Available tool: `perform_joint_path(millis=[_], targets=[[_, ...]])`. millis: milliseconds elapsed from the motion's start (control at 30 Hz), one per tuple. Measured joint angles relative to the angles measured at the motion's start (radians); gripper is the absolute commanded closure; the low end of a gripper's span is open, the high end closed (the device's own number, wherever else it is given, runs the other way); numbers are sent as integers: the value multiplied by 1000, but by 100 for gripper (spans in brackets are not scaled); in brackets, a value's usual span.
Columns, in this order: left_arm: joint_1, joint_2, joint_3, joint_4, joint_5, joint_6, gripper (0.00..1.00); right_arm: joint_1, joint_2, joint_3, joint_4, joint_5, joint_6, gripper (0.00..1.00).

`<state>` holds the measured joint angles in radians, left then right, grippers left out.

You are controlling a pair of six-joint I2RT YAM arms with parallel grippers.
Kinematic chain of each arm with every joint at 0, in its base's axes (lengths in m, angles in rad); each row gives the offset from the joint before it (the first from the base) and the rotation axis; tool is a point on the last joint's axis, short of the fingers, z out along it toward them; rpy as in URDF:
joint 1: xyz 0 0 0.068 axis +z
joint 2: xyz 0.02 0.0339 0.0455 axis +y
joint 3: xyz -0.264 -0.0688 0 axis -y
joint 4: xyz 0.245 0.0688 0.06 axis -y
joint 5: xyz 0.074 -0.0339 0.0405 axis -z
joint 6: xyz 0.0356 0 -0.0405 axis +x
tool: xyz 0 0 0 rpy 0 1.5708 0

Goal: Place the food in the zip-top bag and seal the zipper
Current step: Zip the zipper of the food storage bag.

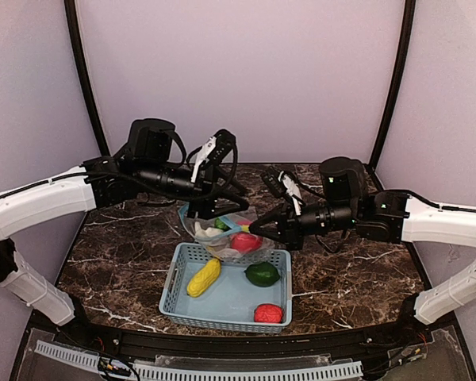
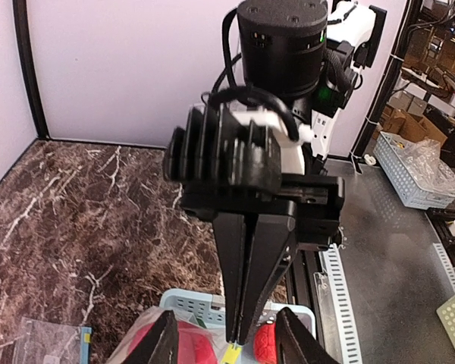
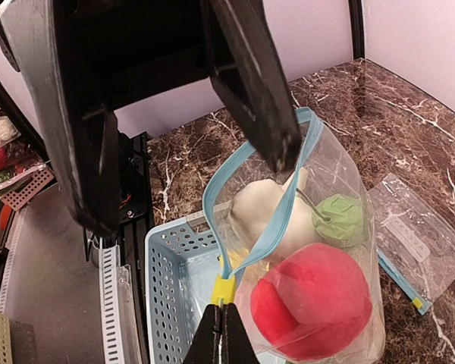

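**Step in hand (judged): sealing the bag, with the left claw coming to grip the zipper beside the right claw.**

**Condition**
- The zip-top bag (image 3: 330,163) stands at the far rim of the light blue basket (image 1: 230,300), with its mouth open and its lower part leaning over that rim.
- A red apple (image 3: 315,303), a white piece (image 3: 262,216) and a pale green piece (image 3: 341,218) are seen inside the bag.
- Inside the basket, the yellow corn (image 1: 204,278) lies at the left, the dark green round fruit (image 1: 262,274) at the right and the small red fruit (image 1: 268,313) at the near right corner.
- The right claw (image 3: 224,315) is pressed together on the end of the zipper track, directly at the yellow slider (image 3: 224,289), above the basket's far rim.
- The left claw (image 3: 191,193) is spread and carries nothing. Both fingers are clear of the bag, above its rim.

**Procedure**
1. The right pinch is to be held firm and level, so that the mouth is not allowed to collapse toward the basket.
2. The left claw is to be lowered to the zipper by the slider and closed there.
3. The zipper is then to be sealed, with the other food left in the basket.
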<state>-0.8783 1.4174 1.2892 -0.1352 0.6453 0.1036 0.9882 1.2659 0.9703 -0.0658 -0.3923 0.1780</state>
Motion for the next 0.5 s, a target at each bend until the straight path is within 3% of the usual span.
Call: perform_joint_path(millis=[233, 500], targets=[[0, 60, 4, -80, 54, 20, 58, -3, -2, 0, -3, 0, -9, 100], [0, 104, 4, -128, 74, 42, 75, -10, -10, 0, -3, 0, -9, 100]])
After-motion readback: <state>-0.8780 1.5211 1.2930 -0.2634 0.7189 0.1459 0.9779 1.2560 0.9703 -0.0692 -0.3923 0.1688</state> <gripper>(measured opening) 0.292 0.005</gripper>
